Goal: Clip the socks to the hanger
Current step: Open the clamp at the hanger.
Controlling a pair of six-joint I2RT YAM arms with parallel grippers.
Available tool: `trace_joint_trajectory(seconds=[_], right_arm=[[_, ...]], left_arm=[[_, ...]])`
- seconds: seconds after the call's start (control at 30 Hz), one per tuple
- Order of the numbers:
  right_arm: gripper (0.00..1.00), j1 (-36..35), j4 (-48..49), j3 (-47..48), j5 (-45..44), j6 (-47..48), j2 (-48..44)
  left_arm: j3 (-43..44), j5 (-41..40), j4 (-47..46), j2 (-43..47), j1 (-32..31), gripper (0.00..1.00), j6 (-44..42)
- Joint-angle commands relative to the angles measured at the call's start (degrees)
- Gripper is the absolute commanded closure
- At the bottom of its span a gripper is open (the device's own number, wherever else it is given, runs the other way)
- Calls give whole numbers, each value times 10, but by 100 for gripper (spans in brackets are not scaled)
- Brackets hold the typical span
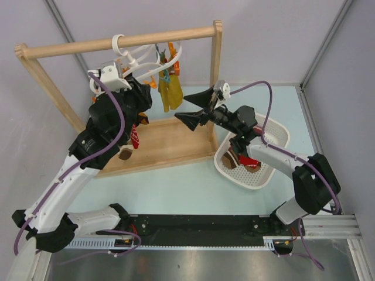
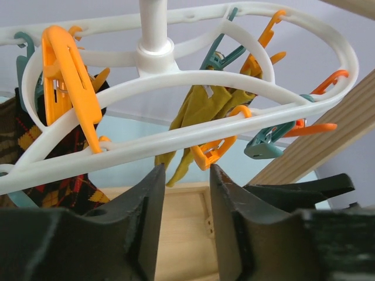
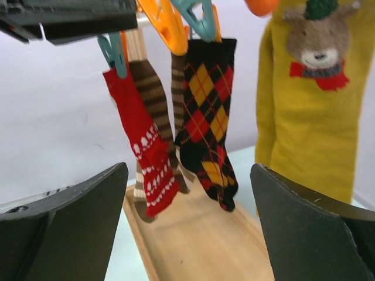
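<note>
the wooden rail frame (image 1: 64, 48) stands at the back of the pale worktop (image 1: 193, 187). the white hanger (image 1: 138, 57) hangs by its hook from the frame's top rail, at about the rail's middle. under that rail the red sock (image 3: 143, 146), with its white knitted pattern, is clipped at the cuff by a teal peg (image 3: 113, 51) of the hanger. the brown socks (image 3: 153, 88) with cream stripes hang just beside the red one, and their toes come down close to the frame's base board (image 1: 167, 143). i cannot tell whether they touch the board. a black sock with red-orange diamonds (image 3: 205, 117) hangs next to them, towards the frame's right post. a mustard-yellow sock (image 1: 171, 91) hangs nearer still to that post.

the left tool (image 2: 186, 171) is raised under the frame's rail, just below the hanger's lower ring. its fingers (image 2: 143, 222) stand a narrow slot apart with nothing between them. seen from above, the left arm covers much of the hanging socks.

the right tool (image 1: 197, 109) hovers in front of the frame's right post. its fingers are spread wide and empty, and they point at the hanging socks. a white perforated basket (image 1: 280, 133) sits on the worktop just right of the frame's right post, with brown and red cloth lying in it.
</note>
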State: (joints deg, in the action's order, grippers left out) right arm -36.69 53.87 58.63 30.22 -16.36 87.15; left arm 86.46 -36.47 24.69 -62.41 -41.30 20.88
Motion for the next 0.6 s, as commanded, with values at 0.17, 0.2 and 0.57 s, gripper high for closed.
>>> trace_joint_trajectory(seconds=[0.17,0.2,0.57], right_arm=[[9,-15,71,107,37,-32,78],[9,-17,72,122,38,-35,84],[10,-35,79,242,50,-55,160]], left_arm=[[16,-26,-11,-4,-2,65,8],[17,-27,-11,-4,-3,66,9],[25,-23,-18,-7,-2,69,14]])
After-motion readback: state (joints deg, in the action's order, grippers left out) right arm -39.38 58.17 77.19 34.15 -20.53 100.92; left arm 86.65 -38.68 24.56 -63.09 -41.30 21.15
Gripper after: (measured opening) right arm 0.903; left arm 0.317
